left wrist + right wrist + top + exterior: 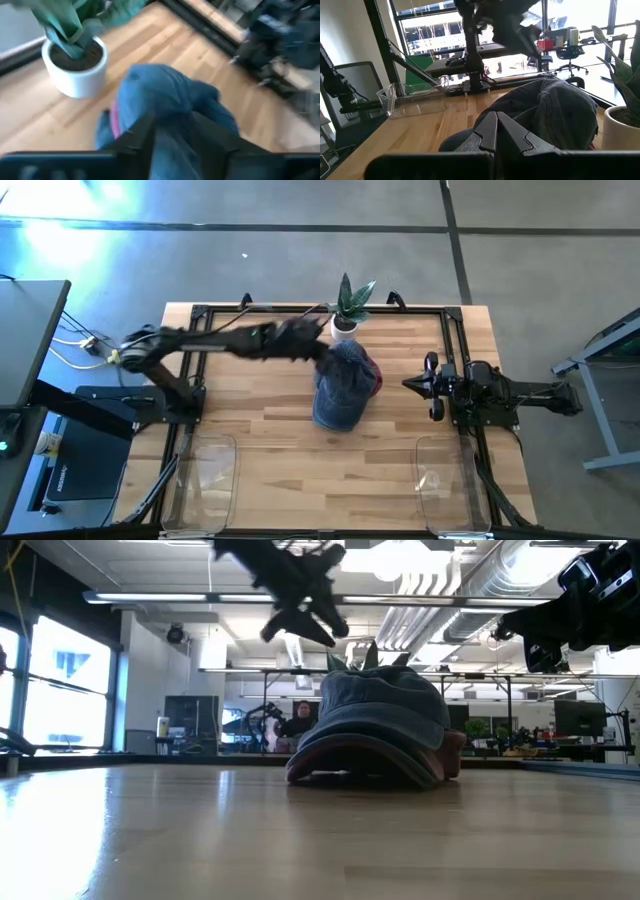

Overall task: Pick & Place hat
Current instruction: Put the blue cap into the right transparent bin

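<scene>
A blue denim hat with a red underside lies near the middle of the wooden table, its brim and lower edge on the wood. My left gripper hangs in the air over the hat's far left side. It is open, and the hat shows through the gap between its fingers. In the low view this gripper is well above the crown and clear of it. My right gripper waits shut at the table's right side, pointing level at the hat.
A small plant in a white pot stands just beyond the hat, close beside my left gripper. Two clear plastic trays sit at the near corners. A black rail frames the table. A person is in the room behind.
</scene>
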Controlling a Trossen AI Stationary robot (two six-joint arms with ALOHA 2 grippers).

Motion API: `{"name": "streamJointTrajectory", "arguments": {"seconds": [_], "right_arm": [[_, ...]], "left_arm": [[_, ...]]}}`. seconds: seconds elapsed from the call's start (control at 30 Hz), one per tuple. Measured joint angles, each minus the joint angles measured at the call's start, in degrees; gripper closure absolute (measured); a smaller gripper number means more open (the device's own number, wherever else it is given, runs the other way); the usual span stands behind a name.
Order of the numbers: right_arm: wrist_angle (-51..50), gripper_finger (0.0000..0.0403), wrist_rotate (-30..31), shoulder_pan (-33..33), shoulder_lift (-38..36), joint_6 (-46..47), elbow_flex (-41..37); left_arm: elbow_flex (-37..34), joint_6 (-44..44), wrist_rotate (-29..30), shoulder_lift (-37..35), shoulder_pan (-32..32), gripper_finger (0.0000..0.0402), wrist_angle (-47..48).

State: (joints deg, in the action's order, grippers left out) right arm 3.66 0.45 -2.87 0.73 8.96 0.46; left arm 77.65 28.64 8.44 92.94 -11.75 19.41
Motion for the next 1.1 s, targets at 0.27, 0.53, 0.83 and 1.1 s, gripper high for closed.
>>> {"name": "streamJointTrajectory", "arguments": {"seconds": [0.27,0.53,0.83,1.1], "right_arm": [[0.0,0.0402,0.0,0.0,0.0,0.0,0.0],[0.0,0.0402,0.0,0.0,0.0,0.0,0.0],[-0.1,0.0402,0.0,0.0,0.0,0.0,0.0],[-0.1,0.0402,0.0,0.0,0.1,0.0,0.0]], "left_arm": [[25.2,-18.3,-16.3,17.2,-4.5,0.0170,19.5],[30.9,-28.8,-9.4,23.3,-3.2,0.0188,33.5],[30.9,-24.2,0.0,20.7,0.6,0.0209,40.4],[28.6,-17.5,-10.7,20.3,-3.1,0.0203,39.7]]}}
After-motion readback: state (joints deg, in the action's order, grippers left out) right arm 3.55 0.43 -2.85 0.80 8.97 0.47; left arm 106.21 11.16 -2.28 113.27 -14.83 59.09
